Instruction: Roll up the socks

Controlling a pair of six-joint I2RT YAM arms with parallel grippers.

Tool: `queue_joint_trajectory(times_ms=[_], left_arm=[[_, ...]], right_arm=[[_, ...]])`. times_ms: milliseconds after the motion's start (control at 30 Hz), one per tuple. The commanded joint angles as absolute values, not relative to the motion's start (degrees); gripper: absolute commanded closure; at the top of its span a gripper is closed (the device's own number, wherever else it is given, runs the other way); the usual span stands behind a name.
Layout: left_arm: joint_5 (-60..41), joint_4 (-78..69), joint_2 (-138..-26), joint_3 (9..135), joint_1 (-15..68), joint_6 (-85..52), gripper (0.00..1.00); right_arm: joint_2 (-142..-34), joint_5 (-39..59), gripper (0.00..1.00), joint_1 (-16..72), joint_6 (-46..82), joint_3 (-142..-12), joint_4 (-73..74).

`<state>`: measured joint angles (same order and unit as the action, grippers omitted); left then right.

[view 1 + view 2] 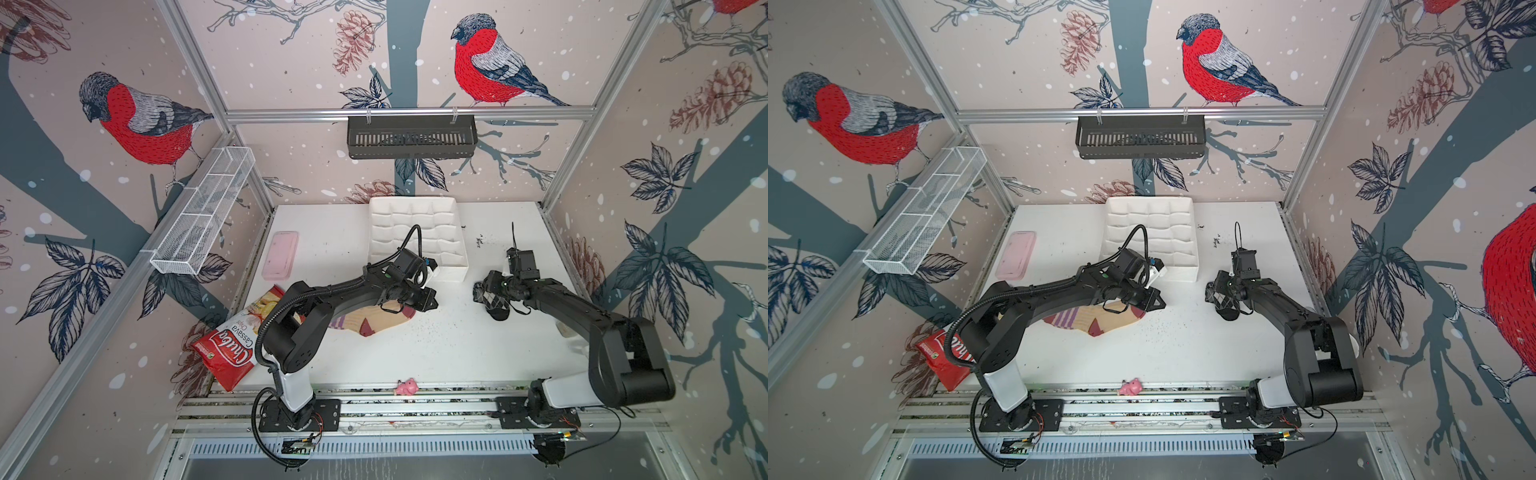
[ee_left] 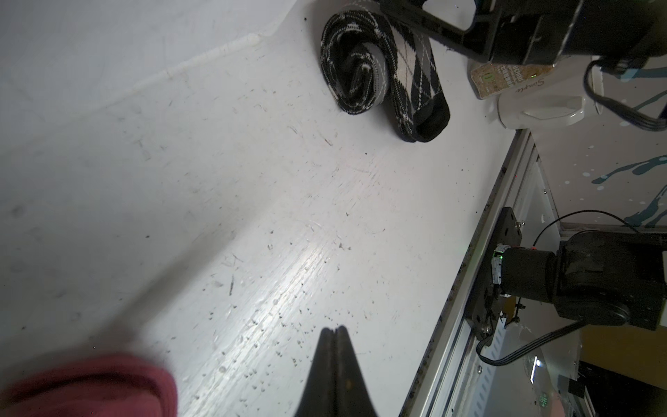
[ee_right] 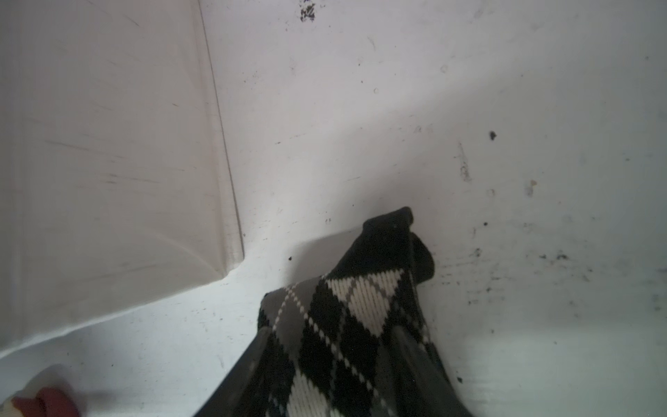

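a: where is the tan sock (image 1: 374, 323)?
b: it lies flat on the table (image 1: 457, 357), near the middle, partly under the left arm (image 1: 332, 291). the left gripper (image 2: 334, 330) is closed, with nothing in it. its tips are over bare table, just beside the maroon toe.
a: and the argyle sock (image 2: 379, 72)?
b: more to the right and a little farther, half rolled. the right gripper (image 3: 332, 332) doesn't hold it yet: its fingers are part open over the cloth and a black end sticks out past them. the white tray (image 1: 415, 208) is farther behind.
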<state>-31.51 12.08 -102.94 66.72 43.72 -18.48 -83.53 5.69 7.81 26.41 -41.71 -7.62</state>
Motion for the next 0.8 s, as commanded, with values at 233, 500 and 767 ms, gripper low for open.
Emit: queue_joint_trajectory(times_ms=[233, 500, 767], left_arm=[[-33.0, 10.4, -101.3, 65.7, 43.2, -17.0, 0.97], [-35.1, 10.2, -101.8, 65.7, 43.2, -16.8, 0.96], [-36.5, 10.8, -102.7, 64.6, 45.0, -16.5, 0.96]], right_arm=[[-86.1, 6.7, 0.54, 10.8, 27.6, -36.9, -6.7], [-76.1, 14.9, 0.56, 14.1, 35.0, -26.7, -4.7], [-64.3, 18.5, 0.56, 19.0, 44.5, -22.0, -3.8]])
